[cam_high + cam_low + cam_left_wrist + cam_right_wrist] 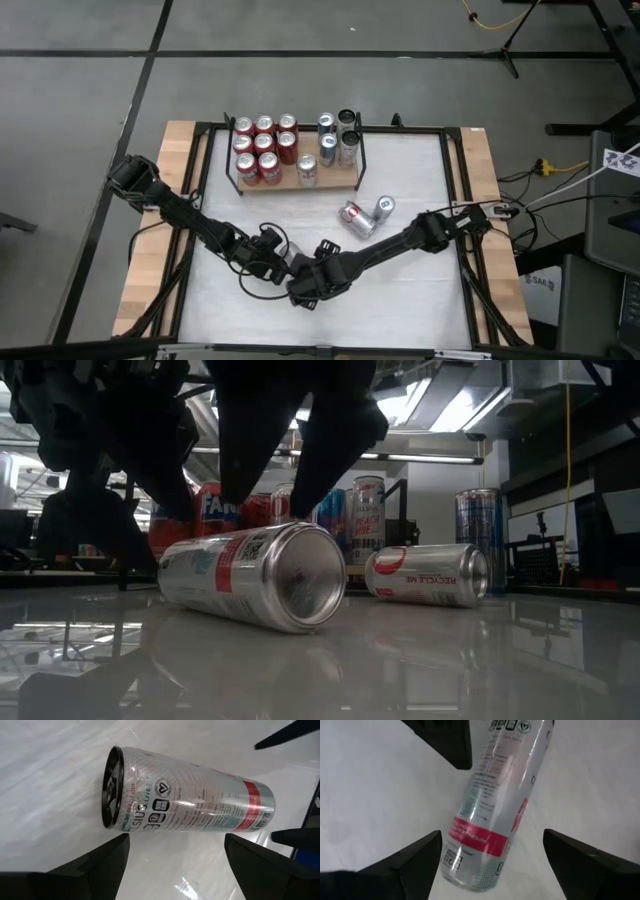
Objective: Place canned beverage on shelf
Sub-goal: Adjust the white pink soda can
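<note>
A silver canned beverage with a red band [185, 797] lies on its side on the white tabletop near the front; it also shows in the right wrist view [495, 805] and the low view [255, 575]. My left gripper [175, 860] stands open just short of the can's long side. My right gripper [490, 865] hangs open over the can's bottom end, a finger on either side and apart from it. The shelf [330, 185], a wooden board in black rails at the table's far side, holds several upright cans.
One silver can [355, 218] lies on its side in front of the shelf's right end, and another [383, 208] stands beside it. Red cans [262, 150] fill the shelf's left part, silver and blue ones [335, 140] its right. Both arms meet over the table's near middle.
</note>
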### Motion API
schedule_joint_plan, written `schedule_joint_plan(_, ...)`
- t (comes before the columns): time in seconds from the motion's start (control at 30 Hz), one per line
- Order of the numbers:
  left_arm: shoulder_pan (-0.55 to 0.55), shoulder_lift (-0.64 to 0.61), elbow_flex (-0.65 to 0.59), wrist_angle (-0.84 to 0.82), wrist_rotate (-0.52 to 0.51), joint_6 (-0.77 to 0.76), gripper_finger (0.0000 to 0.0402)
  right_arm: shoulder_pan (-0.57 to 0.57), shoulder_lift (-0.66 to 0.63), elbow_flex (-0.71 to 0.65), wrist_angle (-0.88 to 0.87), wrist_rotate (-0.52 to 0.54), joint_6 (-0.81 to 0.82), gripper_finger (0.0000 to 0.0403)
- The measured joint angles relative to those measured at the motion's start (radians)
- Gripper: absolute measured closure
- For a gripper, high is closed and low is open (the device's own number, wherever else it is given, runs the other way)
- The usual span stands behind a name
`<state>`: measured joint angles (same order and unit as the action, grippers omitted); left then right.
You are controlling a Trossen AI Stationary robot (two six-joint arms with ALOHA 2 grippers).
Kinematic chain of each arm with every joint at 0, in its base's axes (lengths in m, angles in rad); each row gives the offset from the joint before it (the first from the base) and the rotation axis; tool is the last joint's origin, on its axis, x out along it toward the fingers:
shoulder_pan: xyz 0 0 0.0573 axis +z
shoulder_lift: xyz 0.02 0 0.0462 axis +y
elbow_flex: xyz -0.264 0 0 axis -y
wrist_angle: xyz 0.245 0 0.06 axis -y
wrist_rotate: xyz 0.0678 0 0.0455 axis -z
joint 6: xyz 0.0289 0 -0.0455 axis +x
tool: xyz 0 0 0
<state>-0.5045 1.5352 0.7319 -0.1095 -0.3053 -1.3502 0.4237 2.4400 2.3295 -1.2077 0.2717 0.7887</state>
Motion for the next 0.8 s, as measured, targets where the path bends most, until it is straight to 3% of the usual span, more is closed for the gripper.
schedule_joint_plan(0.5,0.0,0.0,-0.001,-0.039,0.005,0.0,0.0081,0.0,0.065,-0.001,0.004,0.033,0.023,0.0066)
schedule_joint_plan(0.8,0.0,-0.001,-0.001,-0.04,0.021,0.053,0.0081,0.0,0.121,-0.002,-0.008,-0.013,0.019,0.0066)
